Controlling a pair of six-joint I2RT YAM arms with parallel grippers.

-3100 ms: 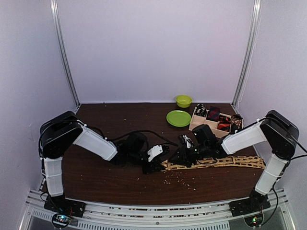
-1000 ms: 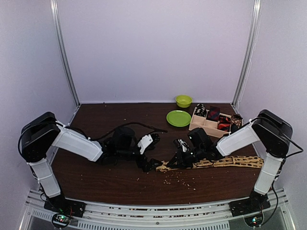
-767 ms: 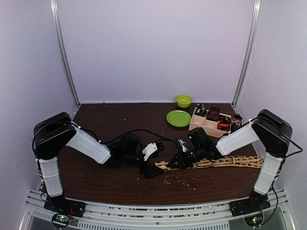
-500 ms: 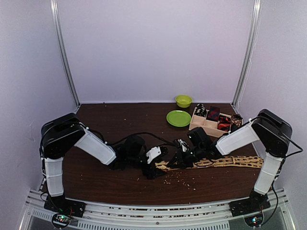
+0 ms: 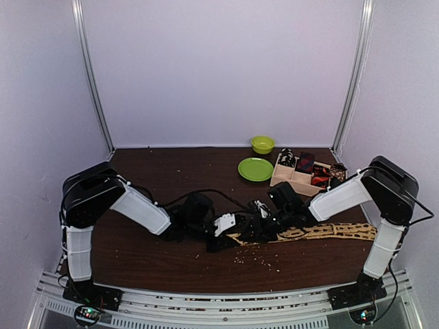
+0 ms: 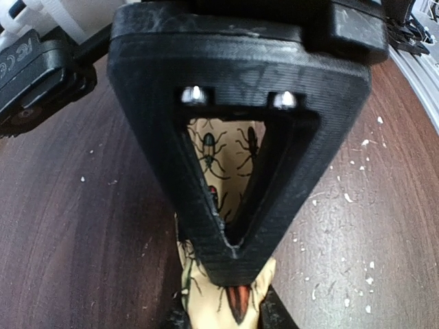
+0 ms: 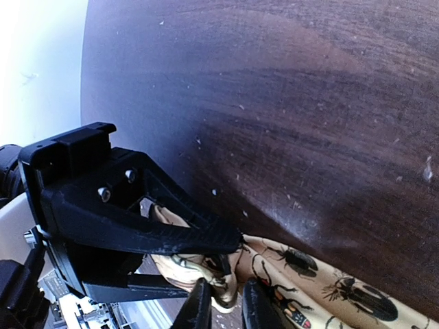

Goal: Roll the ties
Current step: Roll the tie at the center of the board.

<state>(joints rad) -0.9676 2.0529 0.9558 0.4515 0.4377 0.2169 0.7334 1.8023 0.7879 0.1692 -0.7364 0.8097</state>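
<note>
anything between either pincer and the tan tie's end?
Nothing visible. The left pincer is clamped on the tan tie at its folded end, and the right pincer straddles that same end right beside it. Only crumbs lie nearby.

A green bowl (image 5: 263, 144) sits behind a green plate (image 5: 255, 169), wooden tray (image 5: 276, 177) beside; crumbs (image 5: 255, 252) dot the brown table (image 5: 171, 164).

Black triangular claw (image 6: 232, 271), silver screws (image 6: 194, 94), white shells (image 5: 140, 209)
</note>
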